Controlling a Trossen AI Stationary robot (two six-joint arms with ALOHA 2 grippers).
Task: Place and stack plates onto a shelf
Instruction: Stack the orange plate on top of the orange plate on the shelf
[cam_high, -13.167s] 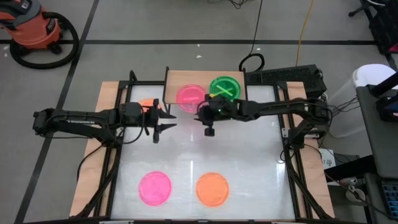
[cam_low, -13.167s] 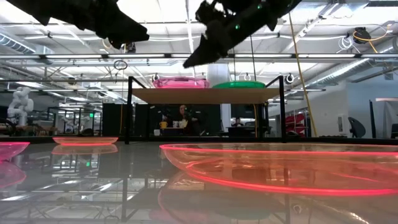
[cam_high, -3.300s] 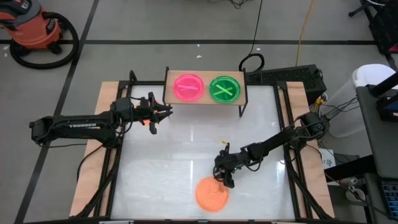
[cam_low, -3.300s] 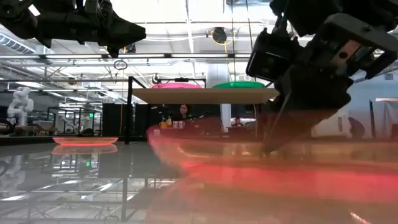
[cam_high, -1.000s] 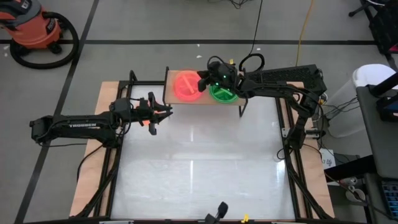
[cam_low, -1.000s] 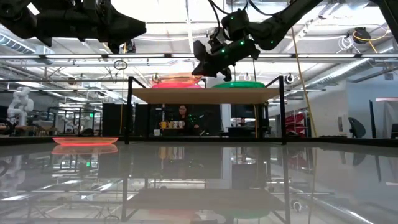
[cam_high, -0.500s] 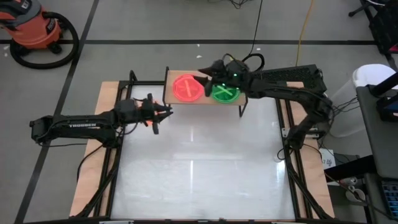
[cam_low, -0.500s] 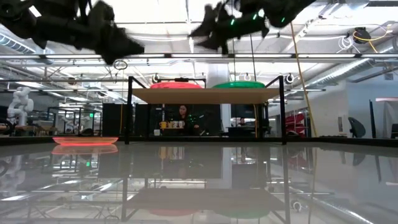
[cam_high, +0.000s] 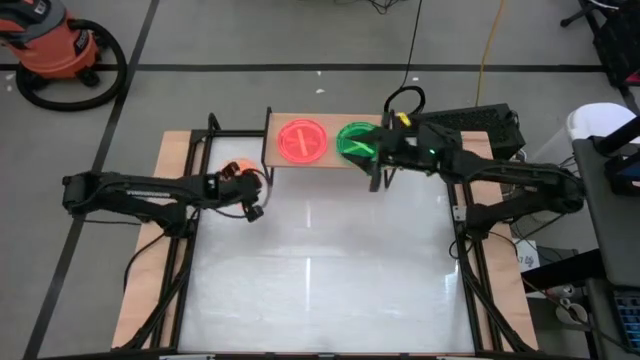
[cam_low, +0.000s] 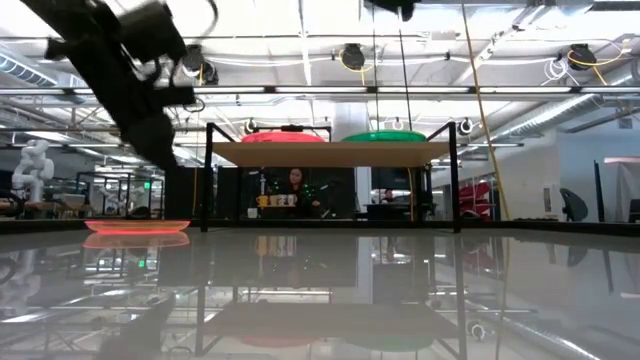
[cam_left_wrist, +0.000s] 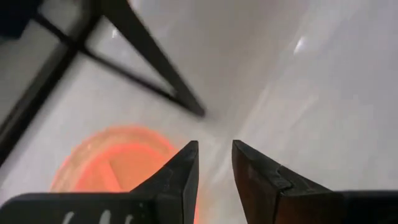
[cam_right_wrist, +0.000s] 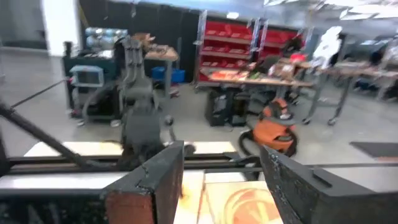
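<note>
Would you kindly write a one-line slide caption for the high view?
Left gripper reaches beside the last orange plate on the table, while the right gripper hangs beside the shelf holding red-orange and green stacks.

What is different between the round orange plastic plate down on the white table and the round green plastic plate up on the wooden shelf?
The orange plate lies on the white table, left of the shelf; the green plate sits raised on the shelf. The left gripper hangs by the orange plate, the right gripper by the green one. Both are round.

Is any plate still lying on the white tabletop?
Yes, an orange plate lies on the tabletop left of the shelf, under the left gripper.
</note>
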